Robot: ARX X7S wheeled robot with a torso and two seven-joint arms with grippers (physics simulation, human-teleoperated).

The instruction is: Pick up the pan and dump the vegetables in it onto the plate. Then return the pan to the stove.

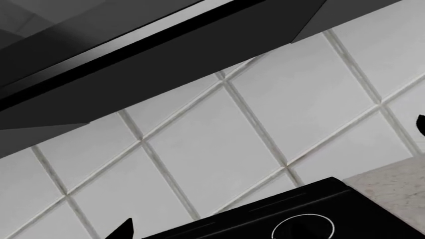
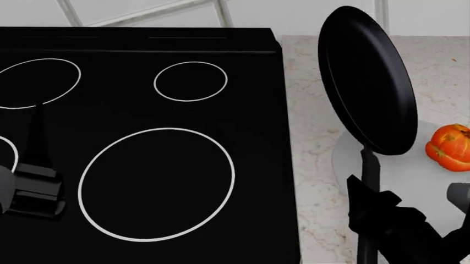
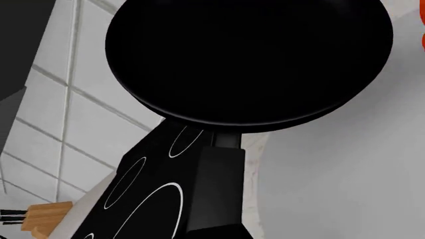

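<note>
Right gripper [image 2: 373,204] low at the near right of the head view, fingers clamped on the pan [image 2: 367,82] handle, arm angled up from below. Pan tipped steeply on edge, empty, raised over the plate [image 2: 411,181] on the marble counter [image 2: 312,137]. Vegetable [image 2: 449,147] sits on the plate's right side, beside the pan rim. Left gripper [image 2: 33,190] hovers over the stove [image 2: 147,110] at near left; finger opening can't be told. Tiled wall [image 1: 219,139] behind.

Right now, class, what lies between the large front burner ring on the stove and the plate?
In the head view, between the large burner ring and the plate lie bare black stove glass, then a strip of marble counter.
</note>
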